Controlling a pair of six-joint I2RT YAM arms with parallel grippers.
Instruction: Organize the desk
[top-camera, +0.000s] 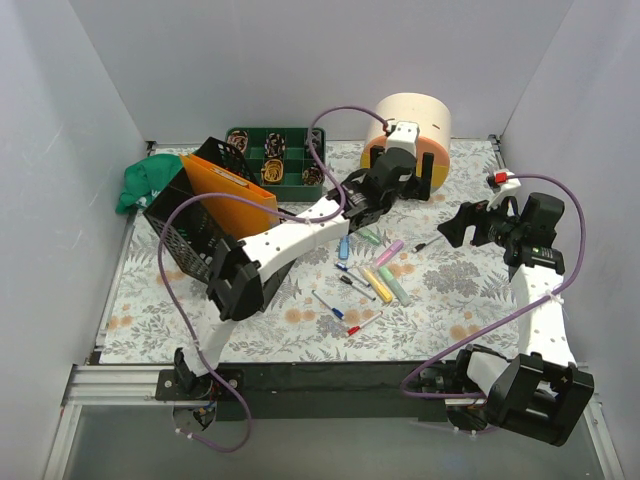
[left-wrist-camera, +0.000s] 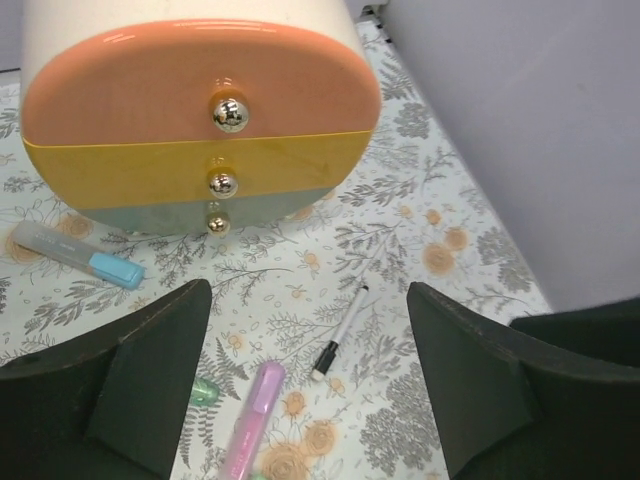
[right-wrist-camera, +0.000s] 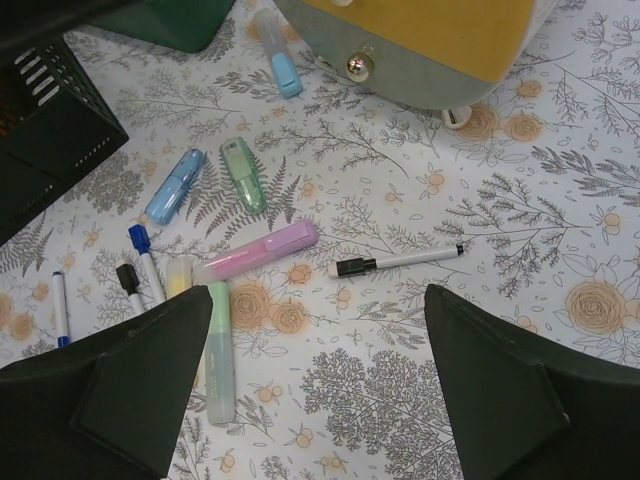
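The desk (top-camera: 480, 290) has a pale floral top. Several highlighters and pens lie loose at its middle: a pink highlighter (top-camera: 388, 252), a pale green one (top-camera: 398, 287) and a white marker with a black cap (top-camera: 428, 243). My left gripper (left-wrist-camera: 308, 290) is open and empty, well above the desk in front of a round drawer unit (left-wrist-camera: 200, 100). The white marker (left-wrist-camera: 340, 330) lies between its fingers' line of sight. My right gripper (right-wrist-camera: 318, 295) is open and empty, above the desk to the right of the pens, with the marker (right-wrist-camera: 400, 261) and pink highlighter (right-wrist-camera: 262, 251) just ahead.
A black wire-mesh rack (top-camera: 195, 215) with an orange folder stands at the left. A green compartment tray (top-camera: 275, 160) sits at the back and a green cloth (top-camera: 140, 185) at the far left. Grey walls close in three sides.
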